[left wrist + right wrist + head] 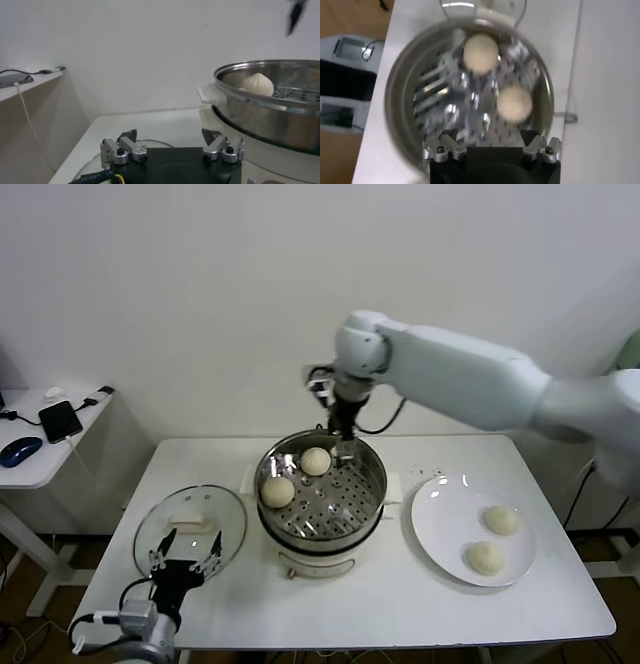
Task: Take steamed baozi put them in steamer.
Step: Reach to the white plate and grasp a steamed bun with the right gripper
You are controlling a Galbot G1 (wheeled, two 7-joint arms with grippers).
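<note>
The steamer stands mid-table, a shiny perforated basket on a white base. Two steamed baozi lie in it, one at the back and one at the left. Two more baozi rest on the white plate to its right. My right gripper hangs open and empty over the steamer's far rim. In the right wrist view this gripper looks down on both baozi. My left gripper waits open at the table's front left. From there it faces the back wall, with the steamer off to its right.
A round glass lid with a white handle lies flat left of the steamer, just ahead of the left gripper. A side table at far left carries a phone and a blue mouse. A wall runs close behind the table.
</note>
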